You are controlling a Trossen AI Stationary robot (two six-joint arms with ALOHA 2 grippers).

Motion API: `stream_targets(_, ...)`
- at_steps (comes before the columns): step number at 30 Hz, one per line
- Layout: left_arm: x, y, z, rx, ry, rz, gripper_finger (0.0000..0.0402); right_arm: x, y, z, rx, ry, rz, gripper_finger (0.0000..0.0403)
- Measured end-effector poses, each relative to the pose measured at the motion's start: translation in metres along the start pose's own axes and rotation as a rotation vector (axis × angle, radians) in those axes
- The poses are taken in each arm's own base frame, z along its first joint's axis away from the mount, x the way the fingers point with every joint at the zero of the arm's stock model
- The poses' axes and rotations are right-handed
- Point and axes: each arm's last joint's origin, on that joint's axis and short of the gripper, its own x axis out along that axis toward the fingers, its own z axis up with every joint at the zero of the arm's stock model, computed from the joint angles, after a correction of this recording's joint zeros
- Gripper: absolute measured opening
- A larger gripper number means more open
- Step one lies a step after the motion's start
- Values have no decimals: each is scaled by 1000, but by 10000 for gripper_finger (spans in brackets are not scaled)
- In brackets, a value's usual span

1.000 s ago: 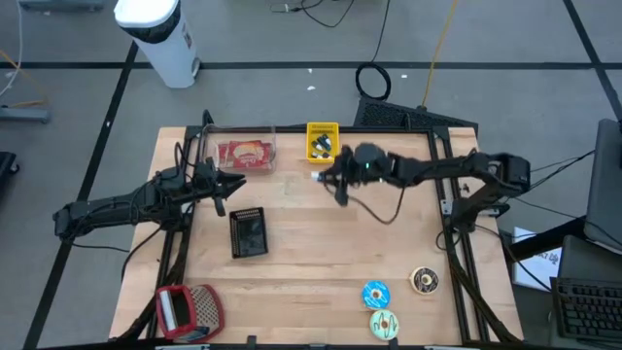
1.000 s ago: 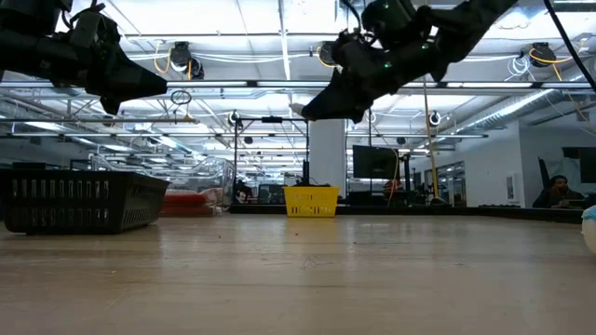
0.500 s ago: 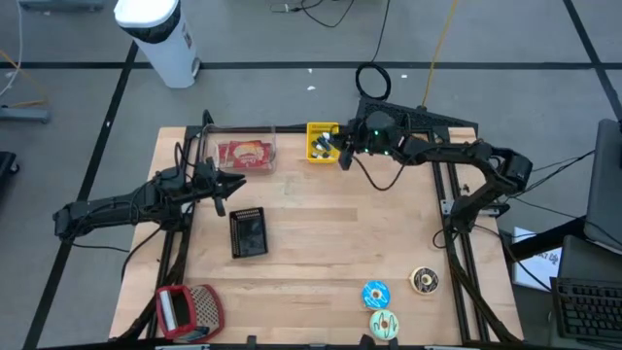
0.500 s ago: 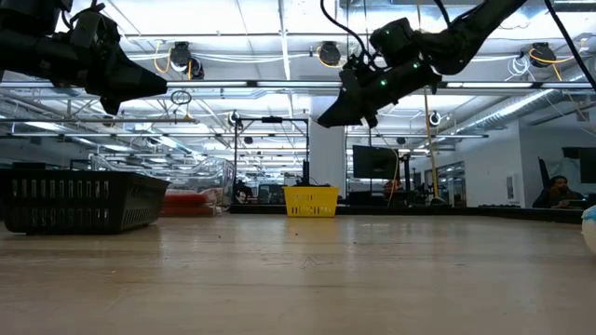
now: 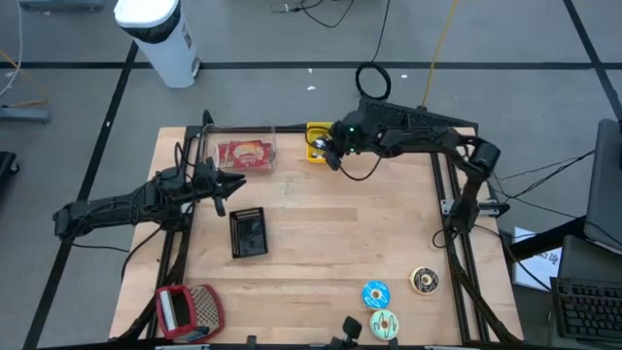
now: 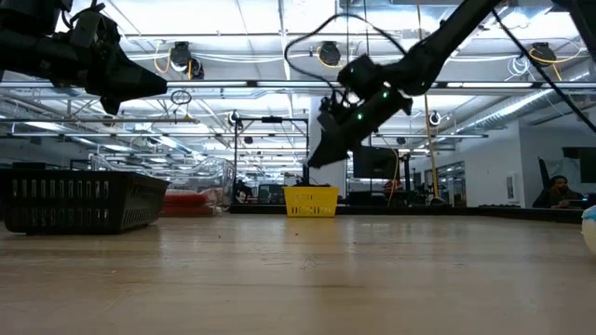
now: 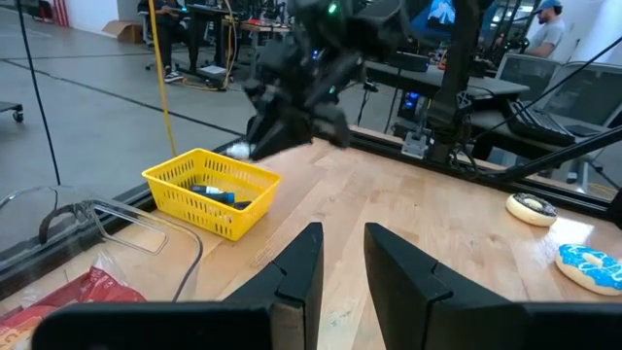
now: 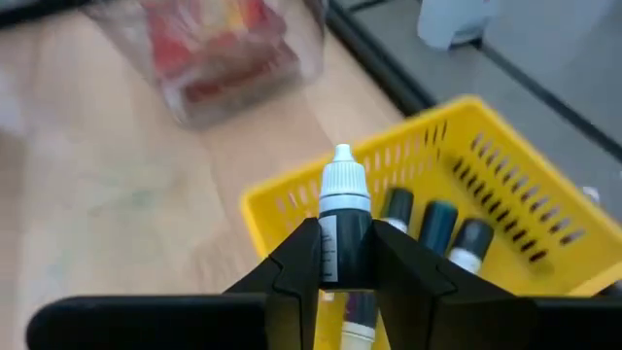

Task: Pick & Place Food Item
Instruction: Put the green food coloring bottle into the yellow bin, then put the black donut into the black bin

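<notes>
While the right claw [image 5: 330,156] grips a bottle [image 8: 343,222], wooden table [image 5: 321,243] stays lit.

The bench [image 5: 321,243] is made of pale wood with a smooth, slightly glossy finish. The yellow basket [image 8: 486,214] is seen to be moulded plastic with slotted walls, slightly glossy. The small bottle [image 8: 344,228] is of dark plastic with a white ribbed cap. A clear, glossy plastic box [image 5: 238,151] is set on the wood. The black basket [image 6: 79,200] appears as matt plastic. The doughnuts [image 5: 376,294] are coated in shiny glaze.
</notes>
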Motion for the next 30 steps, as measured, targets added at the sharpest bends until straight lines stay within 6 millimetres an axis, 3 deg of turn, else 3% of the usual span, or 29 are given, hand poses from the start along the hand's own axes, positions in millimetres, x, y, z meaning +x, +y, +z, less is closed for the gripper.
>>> stream_targets(9,0,0,0,0,0,0,79,22,-11,-24,44,83,-17,70)
stream_targets(20,0,0,0,0,0,0,79,23,-8,-24,65,82,-11,74)
stream_targets(30,0,0,0,0,0,0,79,21,-7,-24,62,101,-10,164)
